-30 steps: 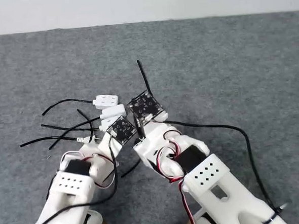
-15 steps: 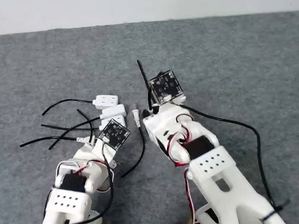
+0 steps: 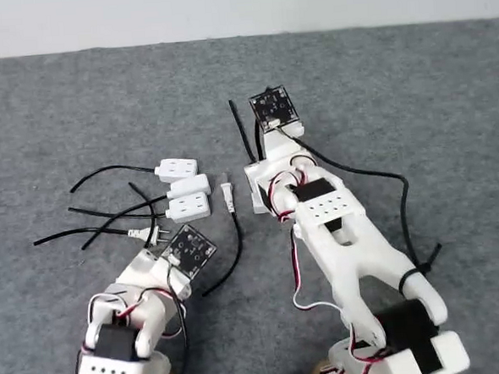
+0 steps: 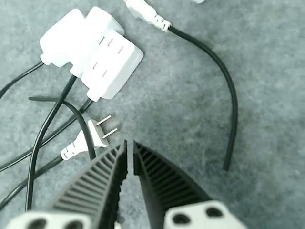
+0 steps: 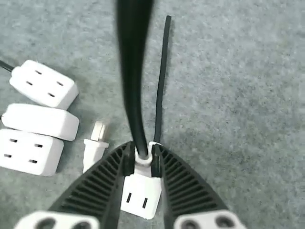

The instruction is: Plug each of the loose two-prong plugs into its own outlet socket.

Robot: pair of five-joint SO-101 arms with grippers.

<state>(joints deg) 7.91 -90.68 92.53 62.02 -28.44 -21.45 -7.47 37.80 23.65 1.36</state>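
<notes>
Grey carpet covers the table. Three white outlet sockets lie clustered toward its left side, with a loose two-prong plug just beside them. Near the table's middle, the right gripper is clamped on a plug at its cord end, over a fourth outlet socket. The left gripper, fingers pressed together on nothing, points at a third two-prong plug close by.
</notes>
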